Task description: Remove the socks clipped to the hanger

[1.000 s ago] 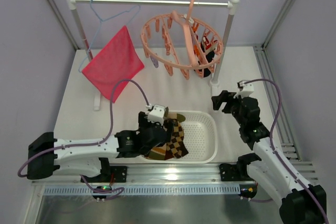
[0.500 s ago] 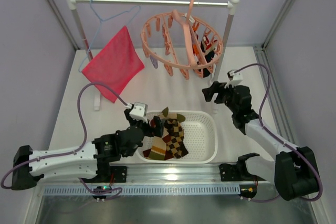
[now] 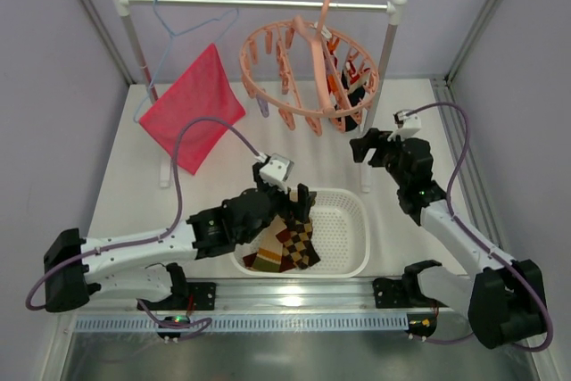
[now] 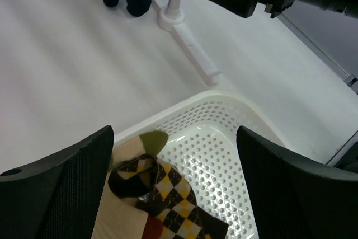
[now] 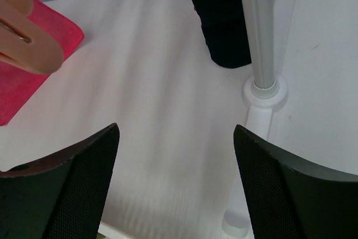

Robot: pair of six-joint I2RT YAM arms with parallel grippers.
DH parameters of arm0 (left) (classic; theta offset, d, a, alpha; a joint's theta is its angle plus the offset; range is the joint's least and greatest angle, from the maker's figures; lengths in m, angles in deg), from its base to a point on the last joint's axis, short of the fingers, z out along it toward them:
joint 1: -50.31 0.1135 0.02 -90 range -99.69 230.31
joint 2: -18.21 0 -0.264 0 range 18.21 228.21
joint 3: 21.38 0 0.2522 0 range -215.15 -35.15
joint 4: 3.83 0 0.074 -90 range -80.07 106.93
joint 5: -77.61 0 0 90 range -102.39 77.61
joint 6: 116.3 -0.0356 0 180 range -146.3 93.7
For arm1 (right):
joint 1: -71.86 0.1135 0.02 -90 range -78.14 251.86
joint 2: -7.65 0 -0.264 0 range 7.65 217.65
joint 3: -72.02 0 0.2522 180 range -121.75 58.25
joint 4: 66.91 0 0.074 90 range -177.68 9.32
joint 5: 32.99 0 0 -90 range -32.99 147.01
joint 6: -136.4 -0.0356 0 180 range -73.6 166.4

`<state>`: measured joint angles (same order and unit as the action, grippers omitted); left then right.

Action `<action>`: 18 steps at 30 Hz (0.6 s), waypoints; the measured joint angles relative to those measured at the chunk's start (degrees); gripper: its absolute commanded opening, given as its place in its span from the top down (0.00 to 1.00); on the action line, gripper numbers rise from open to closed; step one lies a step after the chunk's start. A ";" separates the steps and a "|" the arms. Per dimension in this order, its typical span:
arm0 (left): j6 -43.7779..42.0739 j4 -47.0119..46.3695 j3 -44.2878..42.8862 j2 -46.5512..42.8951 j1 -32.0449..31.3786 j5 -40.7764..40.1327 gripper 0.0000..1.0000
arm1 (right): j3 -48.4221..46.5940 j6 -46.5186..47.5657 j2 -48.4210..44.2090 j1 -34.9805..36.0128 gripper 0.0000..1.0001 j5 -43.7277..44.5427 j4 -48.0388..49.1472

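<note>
The left gripper (image 3: 294, 200) hangs over the far rim of a white basket (image 3: 350, 240), near its middle. Its fingers (image 4: 61, 188) stand wide apart and hold nothing. In the left wrist view, the gap between them frames the basket's perforated floor (image 4: 224, 144).

Brown and tan argyle socks (image 3: 293, 244) lie heaped in the basket's left half. One green toe (image 4: 152, 140) points toward the far rim. No finger is seen touching them.

The right gripper (image 3: 364, 147) hovers beyond the basket's far-right corner, just beside the rail's right post (image 3: 384, 69). Its fingers (image 5: 67, 188) are also spread wide and empty, with bare table (image 5: 162, 99) beneath them.

Beyond it, the round pink hanger (image 3: 308, 69) hangs tilted from the rail by its hook. Dark socks (image 3: 353, 95) are clipped at its right side and reach down near the post's foot (image 5: 263, 90).

A red cloth (image 3: 192, 109) hangs on a light-blue wire hanger (image 3: 178, 24) at far left.
</note>
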<state>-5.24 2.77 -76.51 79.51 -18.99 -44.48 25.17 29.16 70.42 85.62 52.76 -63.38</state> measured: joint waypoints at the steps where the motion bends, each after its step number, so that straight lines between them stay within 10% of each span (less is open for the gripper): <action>1: -0.35 -0.02 -1.60 1.64 0.33 1.16 0.15 | 0.13 0.00 -1.57 0.00 0.17 0.74 -0.98; 6: -1.86 -0.52 -10.01 8.94 1.14 5.46 0.00 | 1.51 0.15 -11.13 0.00 0.17 4.31 -4.57; 18: -3.10 -3.98 -27.65 24.24 1.14 1.49 0.00 | 8.15 -0.35 -27.69 0.00 0.17 8.46 -14.03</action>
<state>-8.34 -1.21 -104.16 103.75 -17.86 -43.00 33.33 28.81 42.72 85.62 61.22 -77.41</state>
